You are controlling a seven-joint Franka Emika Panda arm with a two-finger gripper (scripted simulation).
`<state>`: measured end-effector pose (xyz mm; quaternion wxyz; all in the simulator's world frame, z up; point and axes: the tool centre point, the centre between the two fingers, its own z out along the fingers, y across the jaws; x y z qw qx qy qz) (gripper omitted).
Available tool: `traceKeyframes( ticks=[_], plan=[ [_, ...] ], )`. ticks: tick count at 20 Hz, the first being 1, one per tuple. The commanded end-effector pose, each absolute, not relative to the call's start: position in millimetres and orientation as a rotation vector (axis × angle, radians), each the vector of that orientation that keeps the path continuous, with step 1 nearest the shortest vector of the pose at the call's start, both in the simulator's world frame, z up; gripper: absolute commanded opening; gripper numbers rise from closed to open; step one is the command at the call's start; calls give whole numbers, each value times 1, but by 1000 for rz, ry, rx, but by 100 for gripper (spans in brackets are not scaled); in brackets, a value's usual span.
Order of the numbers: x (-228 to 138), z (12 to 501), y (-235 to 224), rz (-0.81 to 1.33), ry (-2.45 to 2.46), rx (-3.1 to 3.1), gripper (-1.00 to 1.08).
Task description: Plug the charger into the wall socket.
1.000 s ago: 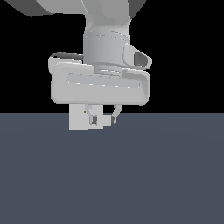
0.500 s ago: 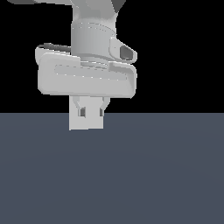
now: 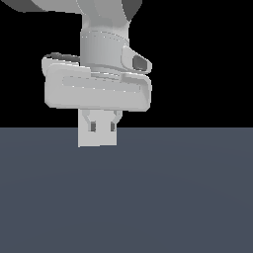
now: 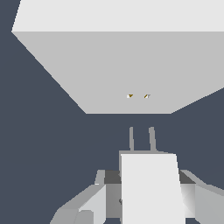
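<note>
In the wrist view my gripper is shut on the charger, a small off-white block. Its two thin prongs point at the wall socket. The socket is a flat off-white panel with two tiny orange-marked holes at its centre. A gap of dark floor separates the prong tips from the panel. In the exterior view the gripper hangs in front of the off-white panel. The charger cannot be told apart from the panel there.
A dark grey-blue floor fills the lower half of the exterior view, under a black background. The broad grey hand and wrist cover at most the top of the panel.
The hand has shifted toward the exterior view's left and risen a little. The charger stays in the grip and the panel has not moved.
</note>
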<state>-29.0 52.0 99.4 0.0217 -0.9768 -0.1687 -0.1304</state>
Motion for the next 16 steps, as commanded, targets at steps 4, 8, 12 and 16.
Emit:
traceKeyframes(
  ticks=[4, 8, 12, 16],
  plan=[
    [-10, 100, 59, -405, -525, -3027, -100],
    [2, 100, 64, -405, -526, -3026, -100],
    [8, 100, 66, -405, -526, -3025, -100],
    [8, 100, 66, -405, -525, -3024, -100]
  ],
)
